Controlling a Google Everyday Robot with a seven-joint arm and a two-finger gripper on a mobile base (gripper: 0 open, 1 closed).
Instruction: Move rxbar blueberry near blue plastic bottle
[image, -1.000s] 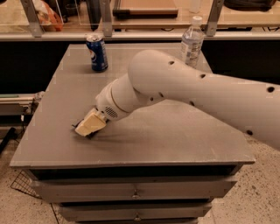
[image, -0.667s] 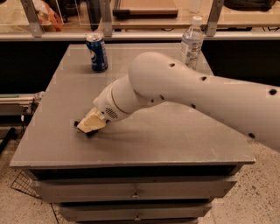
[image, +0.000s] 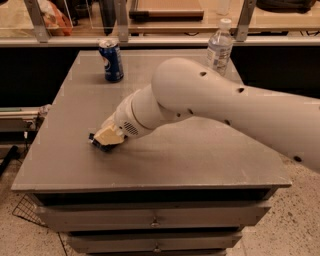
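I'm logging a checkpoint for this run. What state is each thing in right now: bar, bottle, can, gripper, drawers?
rxbar blueberry: on the table at front left, mostly hidden under the gripper.
blue plastic bottle: upright, cap on, back right corner.
soda can: upright, back left.
gripper: lowered onto the bar, far from the bottle.
drawers: shut.

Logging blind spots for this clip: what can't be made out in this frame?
Camera view:
1. rxbar blueberry: mostly covered by the gripper at the table's front left; only a dark edge shows.
2. blue plastic bottle: lower part hidden behind the arm.
3. Arm: cut off by the right edge.
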